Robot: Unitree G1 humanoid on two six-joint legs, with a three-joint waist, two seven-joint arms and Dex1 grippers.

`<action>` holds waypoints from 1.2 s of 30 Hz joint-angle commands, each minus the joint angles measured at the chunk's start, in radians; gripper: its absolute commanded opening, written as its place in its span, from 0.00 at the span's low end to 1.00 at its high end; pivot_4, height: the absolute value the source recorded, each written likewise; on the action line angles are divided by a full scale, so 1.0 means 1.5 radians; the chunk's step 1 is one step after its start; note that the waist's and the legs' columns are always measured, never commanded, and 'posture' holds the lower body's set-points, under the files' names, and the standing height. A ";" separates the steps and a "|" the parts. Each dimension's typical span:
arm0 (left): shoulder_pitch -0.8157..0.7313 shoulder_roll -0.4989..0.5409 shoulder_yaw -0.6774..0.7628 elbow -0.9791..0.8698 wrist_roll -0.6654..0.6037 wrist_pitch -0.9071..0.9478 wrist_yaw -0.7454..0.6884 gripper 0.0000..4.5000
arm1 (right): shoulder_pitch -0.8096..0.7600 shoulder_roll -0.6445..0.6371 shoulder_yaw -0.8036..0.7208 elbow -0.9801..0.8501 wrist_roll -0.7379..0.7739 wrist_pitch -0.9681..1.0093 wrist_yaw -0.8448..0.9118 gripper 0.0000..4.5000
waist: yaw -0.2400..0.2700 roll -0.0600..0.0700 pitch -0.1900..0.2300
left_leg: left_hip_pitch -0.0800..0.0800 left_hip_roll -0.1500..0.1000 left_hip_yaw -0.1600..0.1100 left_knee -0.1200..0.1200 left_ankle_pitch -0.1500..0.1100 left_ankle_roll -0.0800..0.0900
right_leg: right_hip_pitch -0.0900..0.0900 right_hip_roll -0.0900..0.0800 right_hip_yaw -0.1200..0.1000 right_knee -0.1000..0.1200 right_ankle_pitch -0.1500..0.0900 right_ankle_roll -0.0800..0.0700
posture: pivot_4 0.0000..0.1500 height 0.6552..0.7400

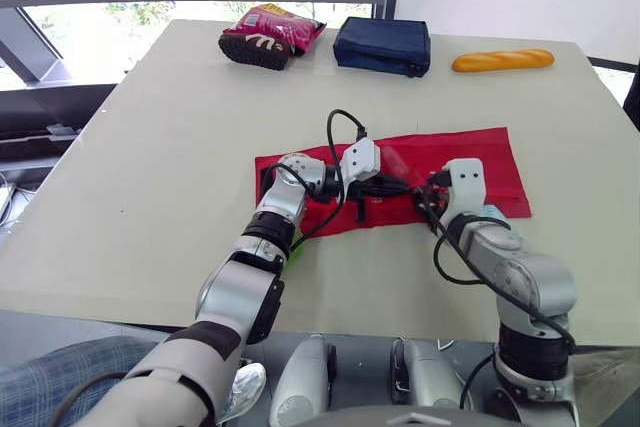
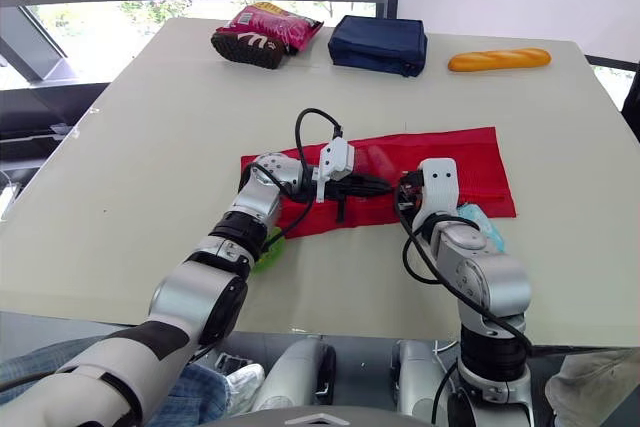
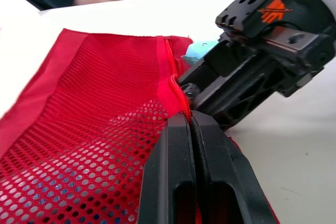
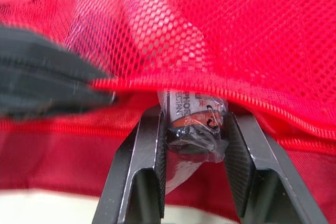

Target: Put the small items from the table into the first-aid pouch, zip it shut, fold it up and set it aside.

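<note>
Nearest the table's (image 1: 160,147) front edge lie 2 loose items: a green one (image 2: 268,250) beside the left arm and a teal packet (image 2: 480,219) just beside the right arm, both just off the pouch's near edge. Beyond them the red pouch (image 1: 470,157) lies open and flat. The left gripper (image 3: 190,119) is pinched tight on the rim of the mesh pocket (image 3: 105,103), likely lifting it to open a mouth. The right gripper (image 4: 192,109), narrowed on a small wrapped item (image 4: 191,127), holds it at that rim, its far end under the mesh. The 2 grippers nearly meet. Farthest off sit a snack bag (image 1: 272,35), a navy bag (image 1: 383,45) and a bread roll (image 1: 502,60).
</note>
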 commanded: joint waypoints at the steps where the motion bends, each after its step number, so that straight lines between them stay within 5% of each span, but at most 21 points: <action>1: -0.002 -0.006 -0.003 -0.023 -0.011 -0.004 -0.010 0.00 | 0.005 -0.015 -0.001 -0.026 -0.007 -0.039 -0.001 0.21 | 0.000 0.000 0.000 | 0.000 0.000 0.000 0.000 0.000 0.000 | 0.000 0.000 0.000 0.000 0.000 0.000 | 1.00 0.72; 8: 0.004 -0.005 -0.006 -0.028 -0.014 -0.003 -0.015 0.00 | 0.037 -0.006 -0.003 -0.024 -0.004 -0.081 -0.002 0.21 | -0.001 0.000 0.000 | 0.000 0.000 0.000 0.000 0.000 0.000 | 0.000 0.000 0.000 0.000 0.000 0.001 | 1.00 0.72; 22: 0.025 -0.028 -0.018 -0.062 -0.024 0.016 -0.023 0.00 | -0.062 0.027 -0.012 0.159 -0.029 -0.230 -0.043 0.21 | -0.015 0.000 0.000 | 0.000 0.000 0.000 0.000 0.000 0.000 | 0.000 0.000 0.000 0.000 0.000 0.000 | 1.00 0.72; 28: 0.026 -0.021 -0.017 -0.057 -0.025 0.015 -0.021 0.00 | -0.015 -0.027 0.012 0.095 -0.021 -0.211 0.001 0.79 | -0.013 0.000 0.000 | 0.000 0.000 0.000 0.000 0.000 0.000 | 0.000 0.000 0.001 0.000 0.000 0.001 | 1.00 0.72; 36: 0.009 -0.008 -0.013 -0.029 -0.024 0.003 -0.023 0.00 | 0.058 -0.144 0.049 -0.046 0.020 -0.103 0.093 0.80 | -0.016 0.001 0.001 | 0.000 0.001 0.000 -0.001 0.000 0.000 | -0.001 0.000 0.001 0.000 -0.001 0.001 | 1.00 0.72</action>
